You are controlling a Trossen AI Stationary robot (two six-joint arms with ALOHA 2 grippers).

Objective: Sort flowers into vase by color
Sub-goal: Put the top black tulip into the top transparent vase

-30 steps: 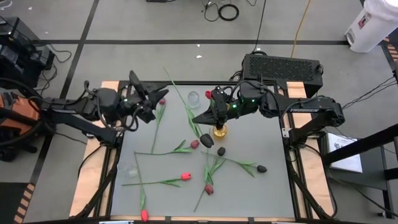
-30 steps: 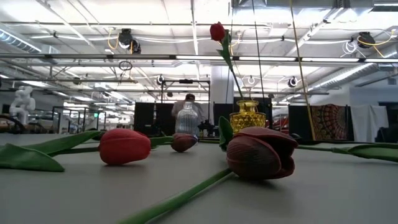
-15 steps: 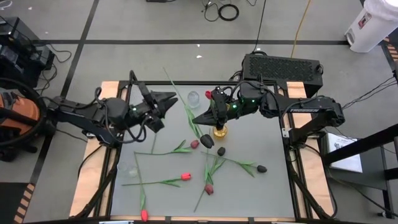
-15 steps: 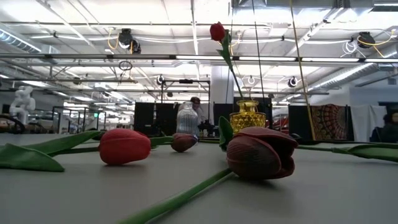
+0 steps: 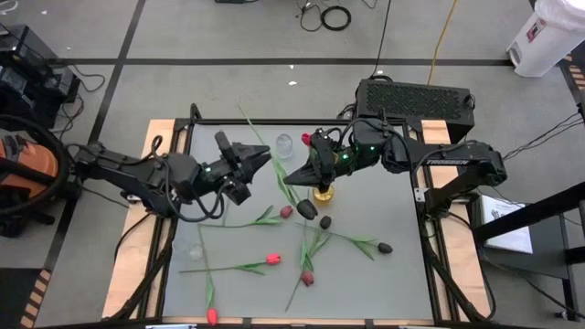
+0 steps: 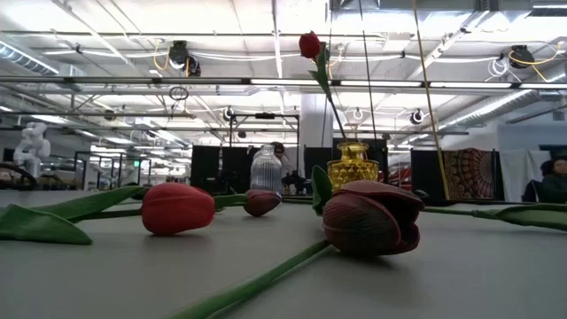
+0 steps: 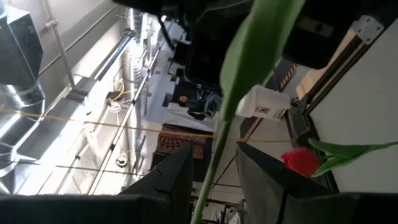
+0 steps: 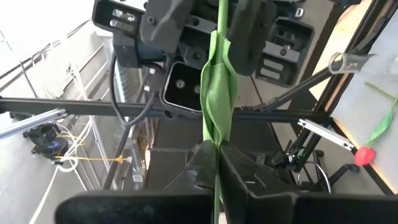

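My right gripper [image 5: 286,175] [image 8: 217,149] is shut on a flower's green stem [image 5: 271,155], held in the air left of the yellow vase [image 5: 323,192]. The stem slants from the far left to a dark head [image 5: 304,207]. My left gripper [image 5: 265,160] [image 7: 214,152] is open and level, with one finger on either side of that same stem [image 7: 210,168]. A red flower [image 6: 310,44] stands with its stem in the yellow vase [image 6: 352,164]. A clear vase [image 5: 284,143] stands behind. Several flowers lie flat on the table. My right gripper pinches the stem and a leaf folded along it [image 8: 217,134] between its two shut fingers. The fingers come level from the table's right and lie across the stem. The flower is lifted clear of the table. My left gripper: I cannot tell whether its fingers touch the stem.
Lying on the grey table are red heads [image 5: 273,260] [image 5: 212,316], a maroon one [image 5: 308,277] and black ones [image 5: 385,247] [image 5: 325,221], with stems and leaves crossing the middle. In the low view a red head [image 6: 177,208] and a maroon head [image 6: 372,217] lie close.
My left gripper has travelled toward the table's right edge and a little toward the near edge. It has reached the stem that my right gripper holds, and its fingers now stand around it. My right gripper and the flower have kept still.
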